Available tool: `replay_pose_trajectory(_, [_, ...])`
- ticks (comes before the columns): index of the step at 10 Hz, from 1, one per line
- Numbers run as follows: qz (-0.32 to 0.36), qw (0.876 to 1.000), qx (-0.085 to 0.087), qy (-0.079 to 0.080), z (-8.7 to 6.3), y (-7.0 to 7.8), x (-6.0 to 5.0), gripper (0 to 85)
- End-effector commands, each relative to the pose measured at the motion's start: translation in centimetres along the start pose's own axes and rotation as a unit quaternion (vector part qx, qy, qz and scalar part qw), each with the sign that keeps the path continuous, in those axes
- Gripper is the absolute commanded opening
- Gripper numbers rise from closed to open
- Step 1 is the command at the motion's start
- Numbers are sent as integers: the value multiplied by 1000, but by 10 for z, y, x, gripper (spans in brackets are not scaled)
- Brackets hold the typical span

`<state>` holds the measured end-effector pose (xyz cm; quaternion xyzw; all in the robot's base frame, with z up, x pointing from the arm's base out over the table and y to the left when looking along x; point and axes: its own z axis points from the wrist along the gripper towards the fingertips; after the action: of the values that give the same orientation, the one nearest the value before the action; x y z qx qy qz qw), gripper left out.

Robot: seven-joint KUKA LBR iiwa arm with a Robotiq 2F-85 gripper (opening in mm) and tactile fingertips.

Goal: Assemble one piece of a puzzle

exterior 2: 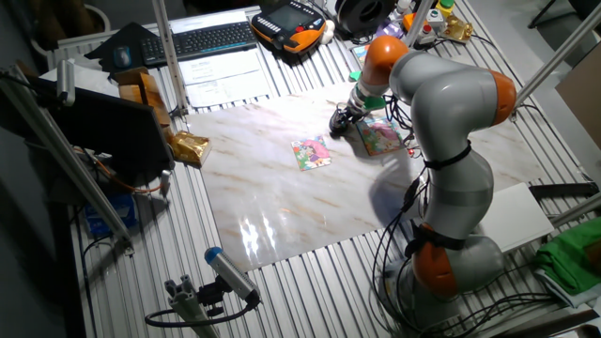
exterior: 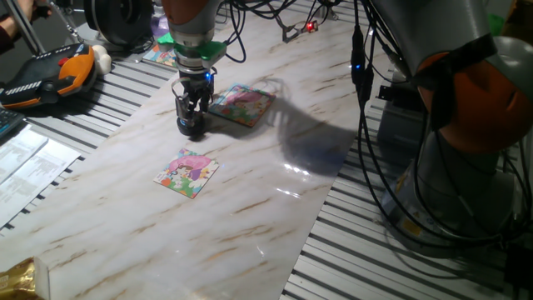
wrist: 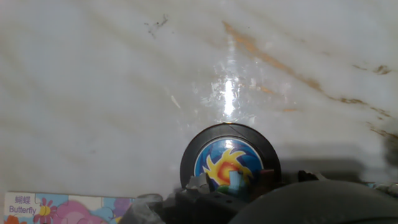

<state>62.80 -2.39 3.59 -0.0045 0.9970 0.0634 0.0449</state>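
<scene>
One sun-printed black disc (wrist: 230,163) sits beneath the jaws; they are apart, but how wide their opening is cannot be told.

Table top (exterior: 250,200): glossy marble-look sheet, pale with brown veining, throwing glare; surrounding bench (exterior: 100,117): ribbed light metal slats; puzzle board (exterior: 186,173): printed card, slight sheen; disc (wrist: 230,165): black glossy rim, colour-printed face; arm casing (exterior 2: 451,103): smooth grey and orange plastic.

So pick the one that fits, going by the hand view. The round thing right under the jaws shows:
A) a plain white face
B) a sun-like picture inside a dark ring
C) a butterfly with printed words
B: in the hand view the round disc has a dark rim around a blue face with a yellow-orange sun shape.
</scene>
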Motion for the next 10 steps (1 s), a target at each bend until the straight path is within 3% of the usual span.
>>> replay_pose_trajectory(1, [0,1000,0,0,-1,0,0,690])
replay_pose_trajectory(10, [-5,1000,2,-3,-2,1,-1,663])
